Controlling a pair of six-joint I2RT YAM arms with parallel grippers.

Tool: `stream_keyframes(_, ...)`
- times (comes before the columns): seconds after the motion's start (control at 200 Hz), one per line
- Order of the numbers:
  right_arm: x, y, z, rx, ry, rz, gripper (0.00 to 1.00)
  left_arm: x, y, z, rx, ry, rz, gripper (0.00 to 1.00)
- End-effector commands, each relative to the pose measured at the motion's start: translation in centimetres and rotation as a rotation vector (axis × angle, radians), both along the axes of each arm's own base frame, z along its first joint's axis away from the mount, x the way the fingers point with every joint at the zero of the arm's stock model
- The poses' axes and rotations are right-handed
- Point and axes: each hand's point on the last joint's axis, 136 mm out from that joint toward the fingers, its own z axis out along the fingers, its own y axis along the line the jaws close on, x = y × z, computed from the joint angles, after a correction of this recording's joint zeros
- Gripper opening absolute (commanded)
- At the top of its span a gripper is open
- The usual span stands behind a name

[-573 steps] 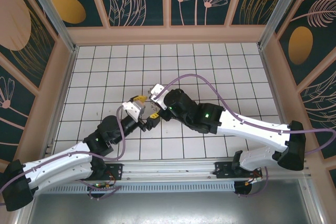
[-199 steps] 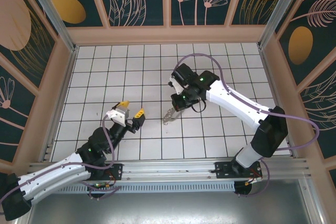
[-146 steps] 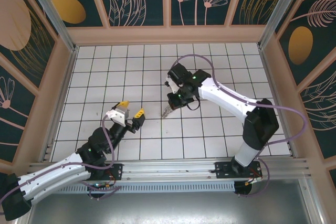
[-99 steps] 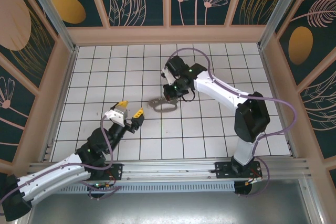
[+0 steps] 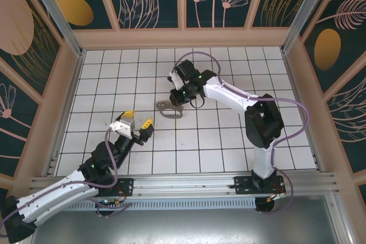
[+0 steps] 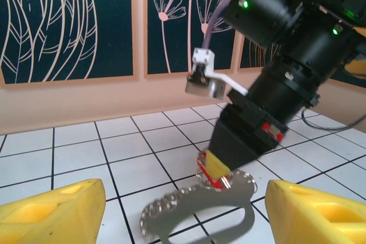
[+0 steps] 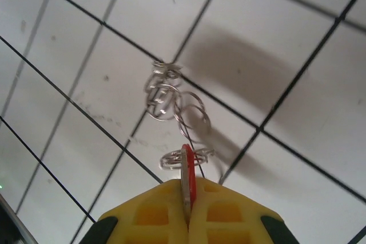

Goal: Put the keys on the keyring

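Right wrist view: the key (image 7: 188, 167) is pinched edge-on by the right pincer (image 7: 187, 190), the keyring (image 7: 162, 94) seen just beyond it, while the left pincer (image 5: 138, 119) is spread apart.

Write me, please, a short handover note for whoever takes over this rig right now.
Right gripper: shut on the red head of the key, held above the middle of the table.
Left gripper: open and empty, apart from the work and facing it.
Keyring: hangs just under the key, with a small ring sitting at the key's head; whether its lower edge touches the table cannot be told.
Done: the key is picked up and brought to the keyring, and it looks threaded on.
Left: confirm the key is truly on the ring, then set it down and release.
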Motion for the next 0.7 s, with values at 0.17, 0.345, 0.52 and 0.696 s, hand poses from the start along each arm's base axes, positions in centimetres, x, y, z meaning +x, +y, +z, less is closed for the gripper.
stream_keyframes(0.17, -4.5, -2.9, -3.4, 0.046, 0.094, -0.047, 0.00, 0.1, -0.4, 0.0, 0.016, 0.009, -0.011, 0.74)
stream_keyframes(0.345, -7.2, -5.0, -5.0, 0.053, 0.140, -0.084, 0.00, 0.2, -0.8, -0.2, 0.023, 0.016, -0.022, 0.74)
stream_keyframes(0.52, -9.0, -7.4, -6.3, 0.006, 0.156, -0.121, 0.09, 0.3, -1.4, -0.6, 0.030, 0.032, -0.037, 0.74)
stream_keyframes(0.696, -10.0, -10.3, -8.2, -0.107, 0.154, -0.160, 0.18, 0.3, -1.6, -0.7, 0.033, 0.035, -0.045, 0.74)
